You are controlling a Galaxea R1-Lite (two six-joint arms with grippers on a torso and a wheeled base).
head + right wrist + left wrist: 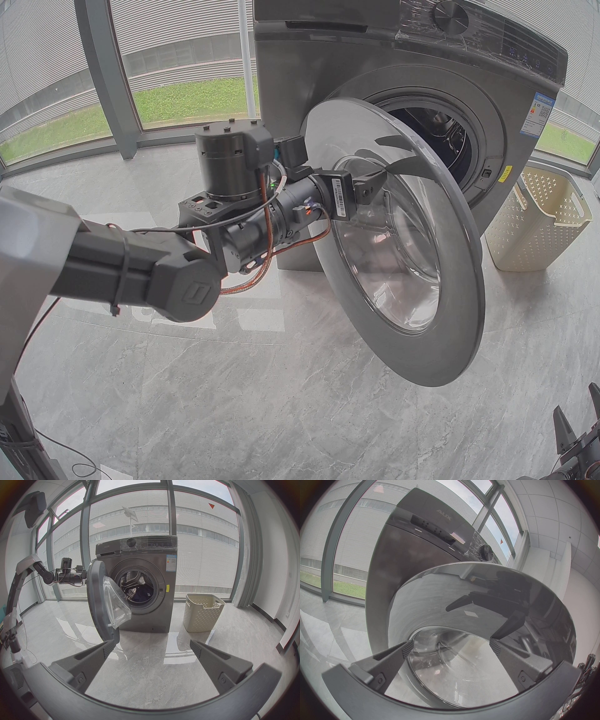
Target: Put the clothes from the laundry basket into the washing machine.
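Glass-walled room, pale marble floor (pixel 237 400), washing machine (pixel 325 69) open.
Its door (pixel 459 281) hangs wide right before my left jaws, spread apart; the laundry basket (pixel 537 219) stands well beyond my right jaws, also apart, well above the floor; dark clothes (pixel 142 595) lie in the drum.

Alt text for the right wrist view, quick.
A grey washing machine stands with its door swung open, dark cloth in the drum, a cream laundry basket on the floor beside it. The left pincer is at the door's outer face; the open right pincer frames the foreground.
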